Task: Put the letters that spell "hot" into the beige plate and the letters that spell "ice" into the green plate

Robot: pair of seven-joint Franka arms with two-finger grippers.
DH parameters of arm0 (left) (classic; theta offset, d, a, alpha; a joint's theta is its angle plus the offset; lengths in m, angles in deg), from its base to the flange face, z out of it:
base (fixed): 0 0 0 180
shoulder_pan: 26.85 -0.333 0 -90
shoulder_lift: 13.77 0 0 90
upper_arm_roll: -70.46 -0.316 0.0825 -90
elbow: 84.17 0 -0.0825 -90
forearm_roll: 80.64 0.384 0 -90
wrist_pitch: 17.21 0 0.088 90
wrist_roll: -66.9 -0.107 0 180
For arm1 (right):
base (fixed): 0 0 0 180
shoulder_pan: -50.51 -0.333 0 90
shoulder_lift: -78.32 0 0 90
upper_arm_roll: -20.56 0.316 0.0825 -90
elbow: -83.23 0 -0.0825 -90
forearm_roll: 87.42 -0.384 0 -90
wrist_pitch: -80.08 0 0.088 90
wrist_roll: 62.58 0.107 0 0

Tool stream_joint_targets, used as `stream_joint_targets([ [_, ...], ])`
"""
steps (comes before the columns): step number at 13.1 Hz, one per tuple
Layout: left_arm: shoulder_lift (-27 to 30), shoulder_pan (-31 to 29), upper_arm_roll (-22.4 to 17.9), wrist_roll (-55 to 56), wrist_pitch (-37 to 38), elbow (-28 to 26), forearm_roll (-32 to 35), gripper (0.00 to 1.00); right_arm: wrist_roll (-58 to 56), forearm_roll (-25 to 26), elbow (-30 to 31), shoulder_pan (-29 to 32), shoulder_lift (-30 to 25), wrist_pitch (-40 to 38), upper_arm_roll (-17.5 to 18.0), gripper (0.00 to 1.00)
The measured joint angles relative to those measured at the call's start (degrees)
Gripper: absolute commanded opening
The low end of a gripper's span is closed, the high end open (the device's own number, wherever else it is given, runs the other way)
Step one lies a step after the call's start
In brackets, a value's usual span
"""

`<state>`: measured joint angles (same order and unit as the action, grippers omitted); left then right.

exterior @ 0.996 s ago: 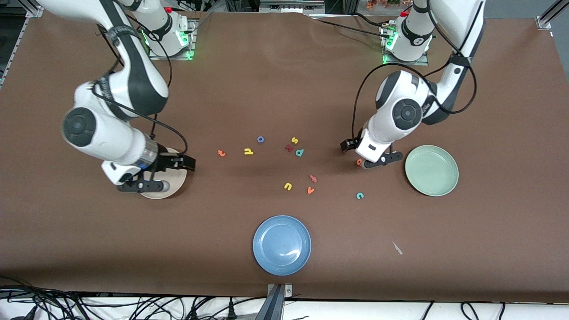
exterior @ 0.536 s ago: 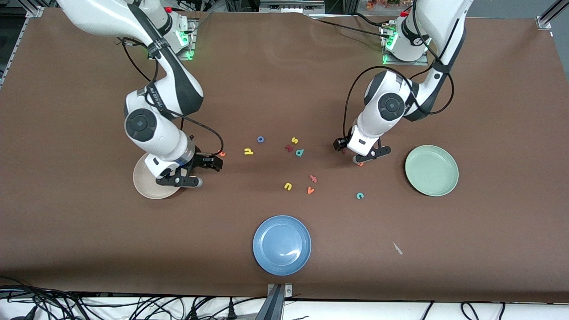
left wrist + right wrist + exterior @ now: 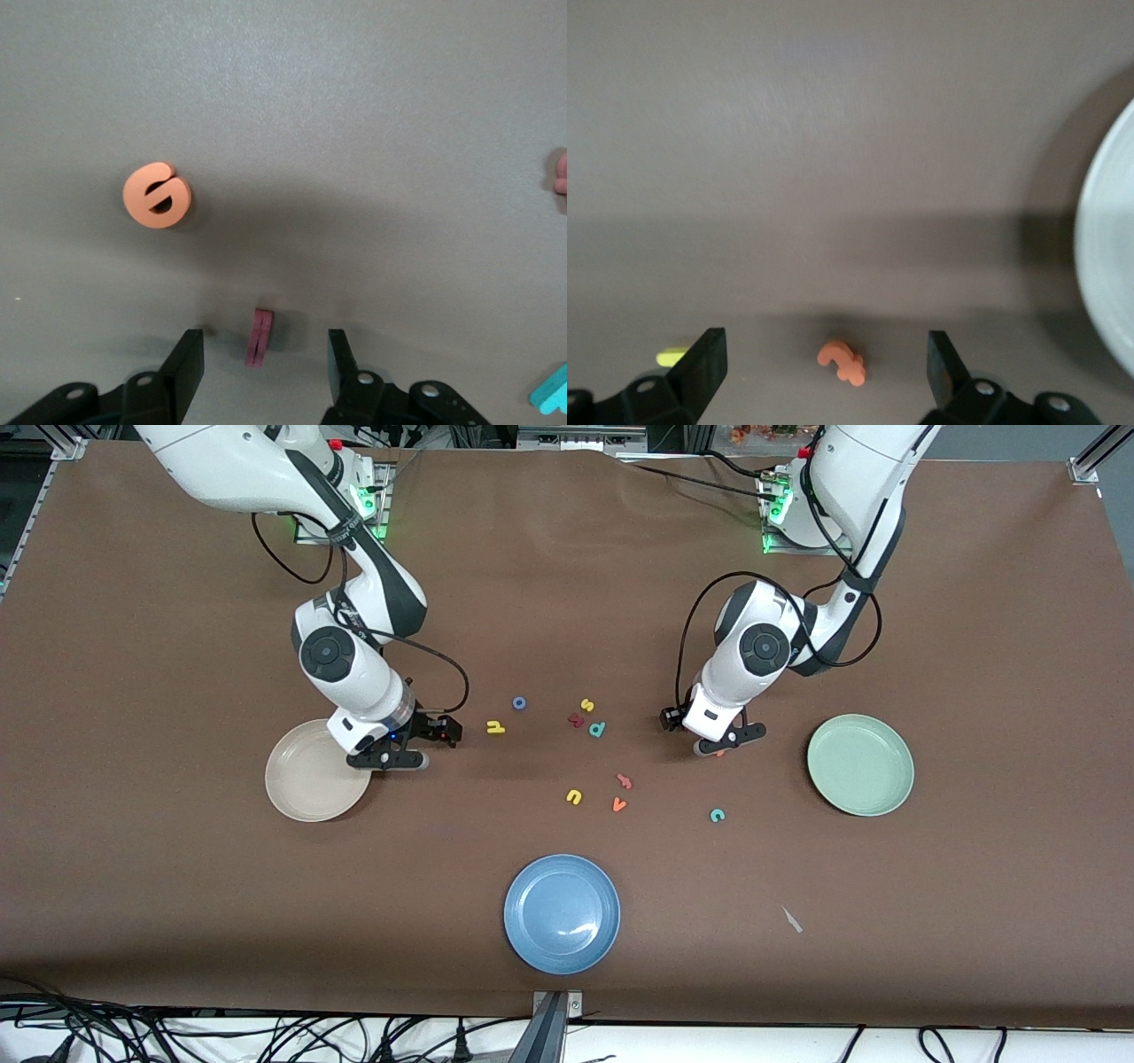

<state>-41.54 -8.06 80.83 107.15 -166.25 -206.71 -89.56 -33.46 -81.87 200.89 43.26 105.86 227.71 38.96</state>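
Note:
My left gripper (image 3: pixel 702 732) is low over the table, beside the green plate (image 3: pixel 859 765). Its open fingers straddle the dark red "i" (image 3: pixel 259 337) without touching it. The orange "e" (image 3: pixel 157 195) lies just clear of the gripper (image 3: pixel 719 753). My right gripper (image 3: pixel 432 746) hangs beside the beige plate (image 3: pixel 306 784). It is open, with the orange "t" (image 3: pixel 842 361) between its fingertips. The yellow "h" (image 3: pixel 495 727) and blue "o" (image 3: pixel 519 702) lie toward the table's middle. The teal "c" (image 3: pixel 717 814) lies nearer the front camera.
A cluster of other letters sits mid-table: a yellow "s" (image 3: pixel 586 705), dark red "k" (image 3: pixel 576 720), teal "p" (image 3: pixel 597 729), yellow "u" (image 3: pixel 574 796) and orange "v" (image 3: pixel 618 804). A blue plate (image 3: pixel 562 912) stands near the front edge.
My right gripper swung off the beige plate to over the orange "t". The left gripper shifted from beside the "e" to over the "i", and its fingers narrowed.

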Motion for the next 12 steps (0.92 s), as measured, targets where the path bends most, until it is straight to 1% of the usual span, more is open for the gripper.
stream_joint_targets([
  [2,-0.08,0.18,0.02,0.00,0.00,0.00,0.00,0.45,0.20,2.81,2.39,0.01,0.00,1.75,0.05,1.00],
  [4,-0.38,0.62,0.04,0.00,0.00,0.00,0.00,0.35,0.36,6.24,3.28,0.00,0.04,1.95,0.08,1.00],
  [5,-0.49,0.79,0.03,0.00,0.00,0.00,0.00,0.30,0.36,7.19,3.47,0.00,0.09,1.96,0.14,1.00],
  [6,-0.45,0.81,0.02,0.00,0.01,0.01,0.00,0.24,0.36,7.69,3.64,-0.01,0.12,1.98,0.27,1.00],
  [8,-0.43,0.80,-0.02,0.00,0.10,0.02,0.00,0.09,0.76,9.18,3.84,-0.12,0.30,2.03,0.78,1.00],
  [9,-0.42,0.80,-0.07,-0.01,0.26,0.02,0.00,0.04,1.69,10.32,3.88,-0.20,0.54,2.25,0.97,1.00],
  [10,-0.42,0.80,-0.09,-0.01,0.53,0.12,0.00,0.00,2.84,11.64,3.94,-0.32,0.84,2.71,1.06,1.00],
  [12,-0.41,0.76,-0.25,-0.01,1.97,0.59,0.00,0.00,4.77,14.33,4.07,-0.56,1.51,3.19,1.19,1.00],
])
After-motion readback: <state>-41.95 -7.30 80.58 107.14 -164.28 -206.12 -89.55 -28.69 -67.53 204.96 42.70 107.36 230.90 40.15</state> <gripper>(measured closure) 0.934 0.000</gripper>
